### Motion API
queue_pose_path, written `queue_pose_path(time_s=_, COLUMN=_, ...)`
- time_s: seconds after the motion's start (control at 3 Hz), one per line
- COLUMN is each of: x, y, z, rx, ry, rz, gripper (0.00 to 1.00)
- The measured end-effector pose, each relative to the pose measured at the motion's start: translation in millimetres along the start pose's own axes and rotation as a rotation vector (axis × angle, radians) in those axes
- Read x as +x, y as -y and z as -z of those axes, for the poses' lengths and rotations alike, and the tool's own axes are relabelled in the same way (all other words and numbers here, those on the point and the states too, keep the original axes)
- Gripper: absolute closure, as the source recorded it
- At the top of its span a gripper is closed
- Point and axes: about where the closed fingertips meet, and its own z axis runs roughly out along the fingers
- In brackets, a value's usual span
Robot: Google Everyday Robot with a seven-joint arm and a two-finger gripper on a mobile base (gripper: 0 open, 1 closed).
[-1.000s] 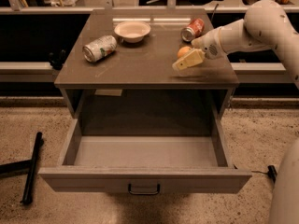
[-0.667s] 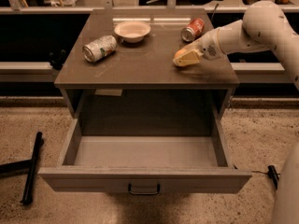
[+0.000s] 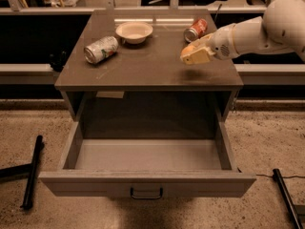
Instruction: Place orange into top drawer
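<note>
The orange (image 3: 189, 47) shows only as a small orange patch between the pale fingers of my gripper (image 3: 190, 56). The gripper is shut on it and holds it a little above the right side of the cabinet top (image 3: 152, 66), casting a shadow there. The white arm reaches in from the upper right. The top drawer (image 3: 143, 179) is pulled fully open below the cabinet top. Its pale grey floor is bare, and a small dark handle (image 3: 146, 193) sits on its front. The gripper is behind the drawer and above its right half.
A red soda can (image 3: 196, 30) lies just behind the gripper. A white bowl (image 3: 134, 31) and a silver can (image 3: 100, 49) on its side sit on the left part of the cabinet top. Black stand legs lie on the floor at left (image 3: 31, 171) and right (image 3: 286, 194).
The gripper has risen slightly off the cabinet top and shifted a little to the right, with the orange in it. The cans, bowl and drawer have not moved.
</note>
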Motion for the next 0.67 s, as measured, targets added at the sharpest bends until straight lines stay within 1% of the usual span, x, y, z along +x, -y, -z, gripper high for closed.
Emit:
queue_pose_path(time_s=0.33, x=-11, y=-51, z=39, rx=-0.037, ry=-0.001, rz=0.083, gripper=1.00)
queue_pose_path(time_s=0.67, x=-1, y=-90, z=43, rx=-0.116, ry=0.000, rz=0.057, gripper=1.00)
